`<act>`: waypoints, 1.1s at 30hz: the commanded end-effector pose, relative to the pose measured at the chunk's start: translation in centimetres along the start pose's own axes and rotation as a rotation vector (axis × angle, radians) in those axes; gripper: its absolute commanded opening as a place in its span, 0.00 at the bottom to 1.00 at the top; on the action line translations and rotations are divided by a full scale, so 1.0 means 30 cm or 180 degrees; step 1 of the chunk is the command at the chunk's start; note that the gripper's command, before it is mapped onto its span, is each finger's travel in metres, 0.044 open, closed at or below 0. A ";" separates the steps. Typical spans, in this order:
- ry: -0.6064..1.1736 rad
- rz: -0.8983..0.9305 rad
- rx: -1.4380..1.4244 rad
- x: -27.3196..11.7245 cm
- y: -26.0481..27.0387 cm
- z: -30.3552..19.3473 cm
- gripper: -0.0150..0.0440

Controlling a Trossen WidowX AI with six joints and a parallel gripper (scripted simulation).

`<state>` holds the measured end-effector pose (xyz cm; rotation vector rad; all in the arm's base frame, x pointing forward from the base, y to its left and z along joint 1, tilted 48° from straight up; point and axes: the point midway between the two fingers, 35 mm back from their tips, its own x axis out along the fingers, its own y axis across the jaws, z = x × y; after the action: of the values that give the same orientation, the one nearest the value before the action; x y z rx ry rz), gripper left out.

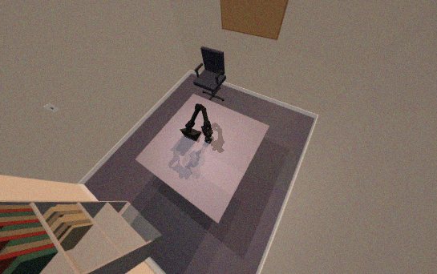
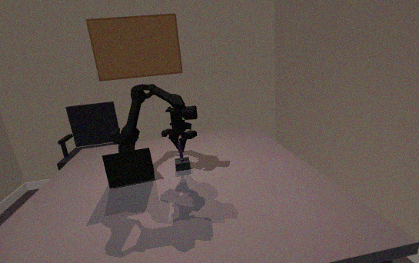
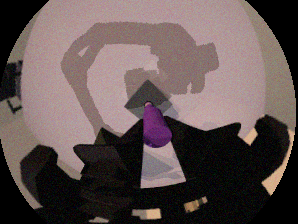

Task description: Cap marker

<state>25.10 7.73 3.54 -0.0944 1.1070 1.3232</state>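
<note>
Clamped on the purple cap (image 2: 180,146) (image 3: 157,132), the jaws of the gripper (image 1: 208,140) (image 2: 180,148) (image 3: 153,120) point down at the holder block (image 2: 183,164) (image 3: 148,93), the landmark for everything else. The cap is directly above the block, between the fingertips, and nowhere on the table (image 1: 231,160) (image 2: 267,215) (image 3: 225,65). The marker (image 2: 181,157) (image 3: 148,104) rises from the block, upright as far as the exterior view tells, and only a short length of it shows below the cap. In that view cap and marker run together in one purple line; in the wrist view the marker's pale end part shows at the cap's far end. The arm's base (image 1: 191,134) (image 2: 129,169) is beside the block, a little way off.

Picking up the cap is done, and so, it seems, is bringing it over the block. Whether its mouth is already around the tip or only just above it, I cannot tell. No view shows it fully seated, so the press down to the click most likely remains. After that come opening the fingers and taking the arm away from the block, with the cap left on.
</note>
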 end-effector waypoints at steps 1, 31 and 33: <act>-0.0007 0.0017 0.0005 0.029 0.004 0.001 0.25; 0.0001 0.0015 -0.0010 0.082 0.007 -0.001 0.52; 0.0001 0.0015 -0.0010 0.082 0.007 -0.001 0.61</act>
<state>24.52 9.54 1.96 -0.0943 1.1060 1.3292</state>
